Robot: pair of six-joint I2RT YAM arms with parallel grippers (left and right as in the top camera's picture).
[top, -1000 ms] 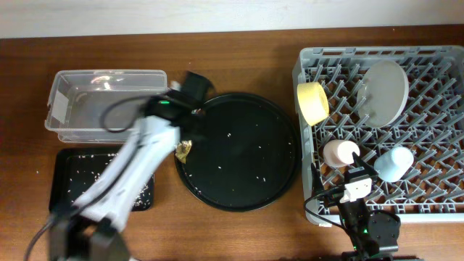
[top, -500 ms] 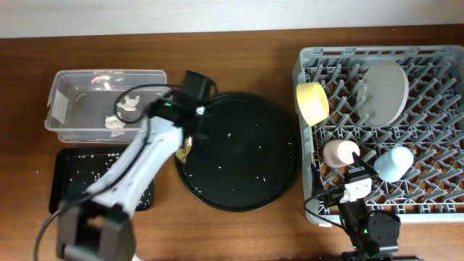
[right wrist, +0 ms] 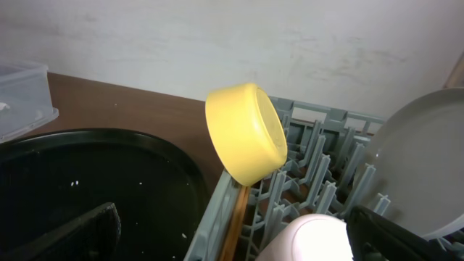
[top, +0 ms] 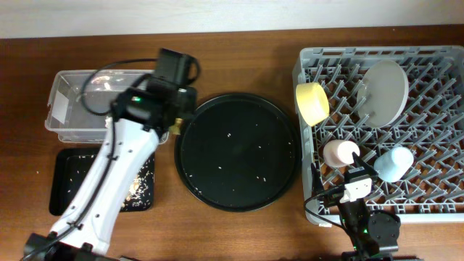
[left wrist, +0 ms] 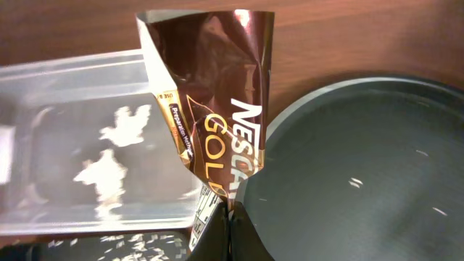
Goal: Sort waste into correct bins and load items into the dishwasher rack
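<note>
My left gripper [left wrist: 230,217] is shut on a brown-and-gold wrapper [left wrist: 210,87] and holds it over the gap between the clear box [left wrist: 58,87] and the round black tray. In the overhead view this gripper [top: 172,125] is at the clear box's [top: 72,101] right end. White paper bits [left wrist: 109,163] lie in the box. The shallow black tray [top: 65,181] holds crumbs. In the rack [top: 435,196] stand the yellow bowl [top: 312,101], plate [top: 384,90], pink cup [top: 339,152] and blue cup [top: 394,163]. My right gripper [top: 357,190] is open at the rack's front edge.
The large round black tray [top: 235,152] with a few white specks lies between the bins and the rack. A thin strip of the brown table shows through the rack under the yellow bowl [right wrist: 246,134].
My left gripper has lifted the wrapper off the round tray's left rim and carried it up and left toward the clear box. The right arm has not moved.
</note>
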